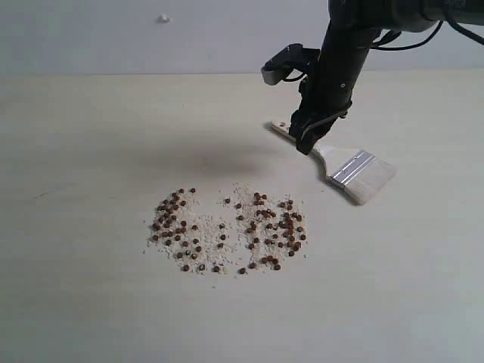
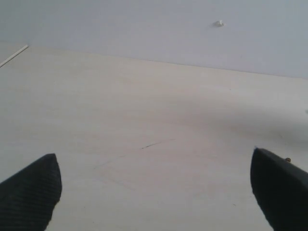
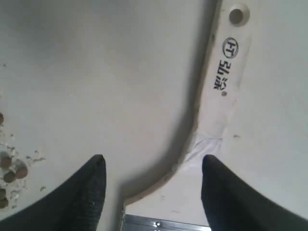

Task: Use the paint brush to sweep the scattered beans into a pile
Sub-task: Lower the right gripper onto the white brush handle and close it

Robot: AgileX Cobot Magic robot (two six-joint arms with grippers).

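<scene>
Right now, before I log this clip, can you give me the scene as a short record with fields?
beans: scattered in a loose patch, not piled
paint brush: lying flat on the table, right of the beans, bristles clear of them
right end effector: open, jaws on either side of the brush handle near the ferrule; contact cannot be told
left end effector: open, over bare table, holding nothing
task state: sweeping not yet begun

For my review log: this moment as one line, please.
phase: pre-grasp | right hand: open above paint brush handle | brush: flat on table | beans: scattered, unswept | left hand: open, holding nothing
</scene>
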